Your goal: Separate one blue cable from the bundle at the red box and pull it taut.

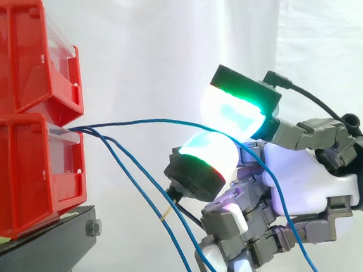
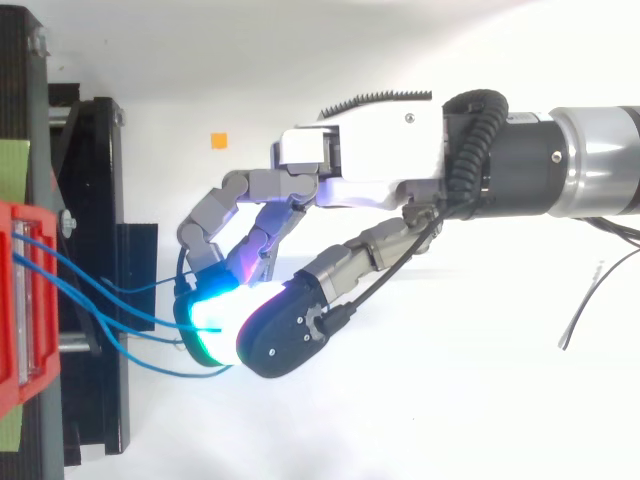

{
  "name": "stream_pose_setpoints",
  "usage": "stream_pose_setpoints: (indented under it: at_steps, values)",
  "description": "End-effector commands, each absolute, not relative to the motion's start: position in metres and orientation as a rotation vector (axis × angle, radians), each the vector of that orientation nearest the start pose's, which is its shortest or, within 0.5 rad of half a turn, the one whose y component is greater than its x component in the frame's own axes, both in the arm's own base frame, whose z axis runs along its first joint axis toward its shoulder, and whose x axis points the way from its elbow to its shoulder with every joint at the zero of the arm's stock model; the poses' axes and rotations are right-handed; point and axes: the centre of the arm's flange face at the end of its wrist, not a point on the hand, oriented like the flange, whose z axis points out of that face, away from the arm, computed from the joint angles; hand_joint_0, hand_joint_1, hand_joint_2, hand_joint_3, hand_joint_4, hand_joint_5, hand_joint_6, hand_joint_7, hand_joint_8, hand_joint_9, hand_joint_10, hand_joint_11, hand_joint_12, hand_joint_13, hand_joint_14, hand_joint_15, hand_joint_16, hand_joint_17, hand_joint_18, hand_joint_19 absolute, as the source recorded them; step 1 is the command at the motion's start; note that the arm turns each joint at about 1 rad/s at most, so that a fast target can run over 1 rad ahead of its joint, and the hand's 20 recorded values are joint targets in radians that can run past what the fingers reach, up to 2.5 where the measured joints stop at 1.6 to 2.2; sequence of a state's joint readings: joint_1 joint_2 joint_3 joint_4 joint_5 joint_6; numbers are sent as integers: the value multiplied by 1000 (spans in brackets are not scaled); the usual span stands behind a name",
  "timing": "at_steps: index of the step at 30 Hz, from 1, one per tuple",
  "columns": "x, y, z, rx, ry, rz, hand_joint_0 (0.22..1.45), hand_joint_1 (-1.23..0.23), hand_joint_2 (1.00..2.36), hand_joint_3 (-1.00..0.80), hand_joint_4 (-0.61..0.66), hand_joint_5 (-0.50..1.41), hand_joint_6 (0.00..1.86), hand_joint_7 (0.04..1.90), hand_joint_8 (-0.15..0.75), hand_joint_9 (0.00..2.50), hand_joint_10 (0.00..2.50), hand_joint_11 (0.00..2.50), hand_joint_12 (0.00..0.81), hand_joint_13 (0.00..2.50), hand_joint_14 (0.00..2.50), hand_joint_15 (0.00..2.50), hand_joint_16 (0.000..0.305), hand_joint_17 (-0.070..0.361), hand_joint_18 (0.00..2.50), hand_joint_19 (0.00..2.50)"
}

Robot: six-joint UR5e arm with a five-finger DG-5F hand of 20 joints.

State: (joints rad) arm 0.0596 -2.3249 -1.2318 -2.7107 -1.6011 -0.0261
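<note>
Several blue cables (image 2: 100, 300) come out of the front of the lower red bin (image 1: 32, 174). One blue cable (image 1: 142, 121) arcs rightward from the bin, passes between two glowing fingertips (image 1: 233, 112) and hangs down in front of the palm. It is slightly bowed, not straight. The other blue cables (image 1: 148, 196) droop down below the hand. My hand (image 1: 299, 176) comes in from the right, a short way from the bin, with its curled fingers and thumb pinched together on that upper cable. In the top view the hand (image 2: 360, 150) has its pads closed just right of the stand.
A second red bin (image 1: 16, 61) sits stacked on the lower one, both on a black stand (image 1: 45, 250). A white curtain hangs behind. A small orange marker (image 2: 219, 140) lies on the white surface near the stand.
</note>
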Motion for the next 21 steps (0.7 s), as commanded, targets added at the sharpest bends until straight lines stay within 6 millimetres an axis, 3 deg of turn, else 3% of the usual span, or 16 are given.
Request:
stream_pose_setpoints:
  at_steps: [1,6,9,12,13,21]
  values:
    - [757,-84,217,1140,1272,1269,762,-808,1004,-438,-363,-202,942,1342,277,902,19,978,336,748,20,592,41,93,728,693]
    - [757,-84,215,1154,1268,1279,761,-809,1009,-386,-352,-197,942,1350,280,912,18,982,339,744,20,591,42,94,712,710]
    - [757,-84,216,1160,1262,1287,726,-817,1009,-376,-141,-210,940,1253,292,865,18,978,334,709,18,586,41,92,681,683]
    - [757,-84,215,1167,1260,1292,701,-818,1007,-405,-42,-214,934,1223,299,851,18,984,331,687,18,566,40,91,661,684]
    - [757,-84,215,1168,1260,1293,662,-790,1005,-435,8,-217,929,1099,301,835,19,982,326,676,17,562,40,90,651,682]
    - [758,-84,216,1181,1236,1283,578,-725,1002,-467,62,-216,880,1033,318,788,19,958,303,586,16,529,37,83,548,667]
